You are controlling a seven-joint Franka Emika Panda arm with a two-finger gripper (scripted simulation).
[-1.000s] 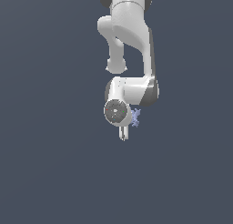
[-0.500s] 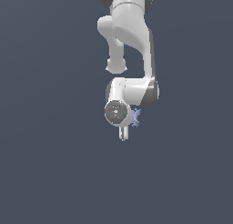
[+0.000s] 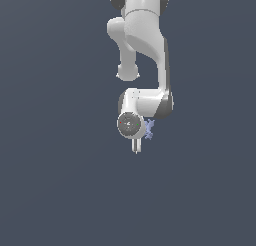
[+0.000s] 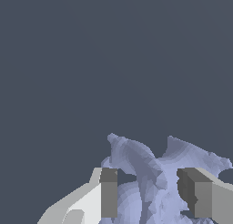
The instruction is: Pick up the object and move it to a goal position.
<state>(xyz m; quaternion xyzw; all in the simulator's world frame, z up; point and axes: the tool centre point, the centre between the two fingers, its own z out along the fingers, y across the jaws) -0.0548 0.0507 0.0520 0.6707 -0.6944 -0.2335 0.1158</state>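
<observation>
Only the arm has visibly moved since the earlier frames: it hangs slightly lower against a plain grey backdrop. Its gripper (image 4: pixel 148 193) is open, with the object (image 4: pixel 150 173) between both fingers (image 4: pixel 108 193). That object (image 3: pixel 149 129) is a tiny pale blue-lavender lump, knobbly and spiky, showing beside the wrist, on the exterior view's right.

From the exterior view I'm seeing only a sliver of the lump (image 3: pixel 149 129) peeking out beside the arm's wrist (image 3: pixel 131 125), which is covering most of it. In the wrist view, the picture's edge is cutting off the lump (image 4: pixel 150 173) and both fingers (image 4: pixel 108 193) of the hand (image 4: pixel 148 193).
</observation>
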